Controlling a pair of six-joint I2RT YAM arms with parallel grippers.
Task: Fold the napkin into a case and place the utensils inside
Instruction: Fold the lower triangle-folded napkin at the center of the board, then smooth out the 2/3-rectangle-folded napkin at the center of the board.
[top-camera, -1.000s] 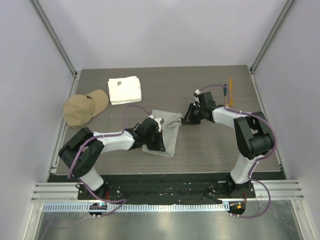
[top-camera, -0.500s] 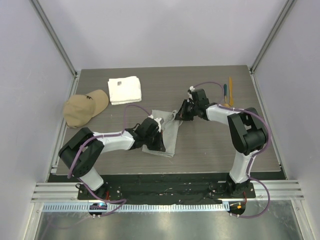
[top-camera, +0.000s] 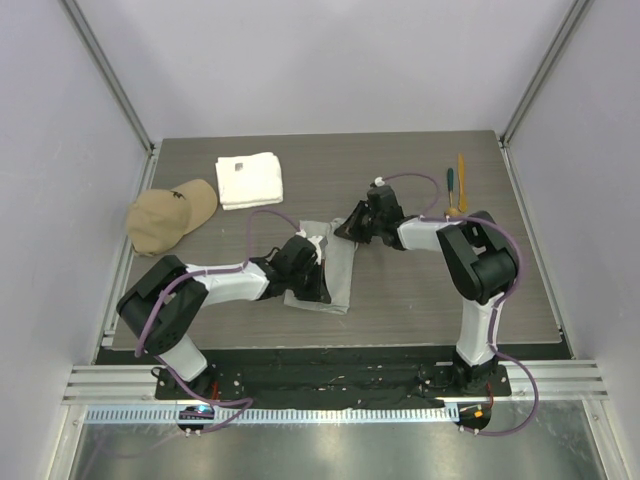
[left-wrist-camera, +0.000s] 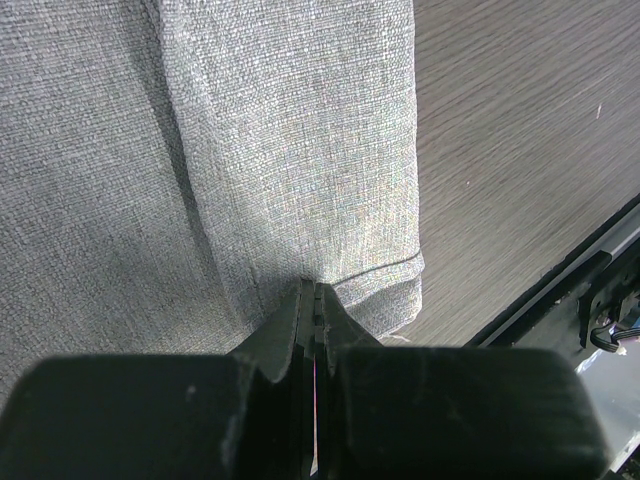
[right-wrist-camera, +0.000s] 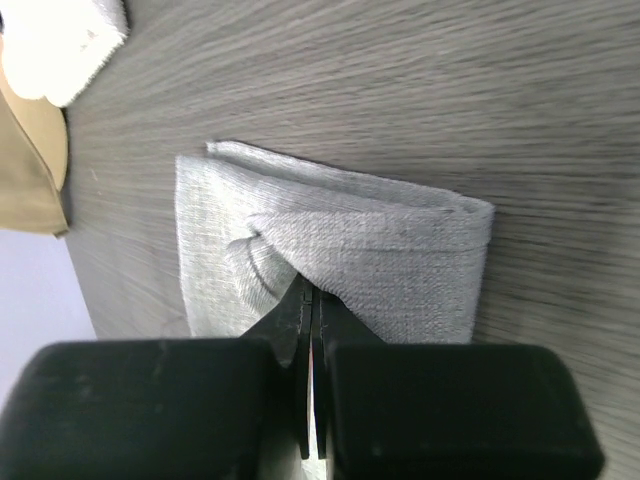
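The light-grey napkin (top-camera: 340, 272) lies at mid-table, folded into a narrow strip. My left gripper (top-camera: 318, 288) is shut on its near edge; in the left wrist view the closed tips (left-wrist-camera: 315, 292) pinch the cloth (left-wrist-camera: 280, 150) beside a folded corner. My right gripper (top-camera: 344, 228) is shut on the far end, where its tips (right-wrist-camera: 311, 292) bite into a bunched fold of napkin (right-wrist-camera: 400, 250). The utensils lie at the back right: a teal-handled piece (top-camera: 449, 181), an orange stick (top-camera: 461, 172) and a tan wooden bowl (top-camera: 453, 212). No finished case shows.
A thick white towel (top-camera: 249, 179) sits at the back left, and a tan cap (top-camera: 170, 214) lies by the left edge. Both also show in the right wrist view's top left corner: the towel (right-wrist-camera: 60, 40) and the cap (right-wrist-camera: 30, 170). The table's front rail (left-wrist-camera: 560, 300) is close to my left gripper.
My right gripper has swung left from near the utensils, carrying the napkin's right part over the rest, so the cloth is narrower. The left arm has stayed put.
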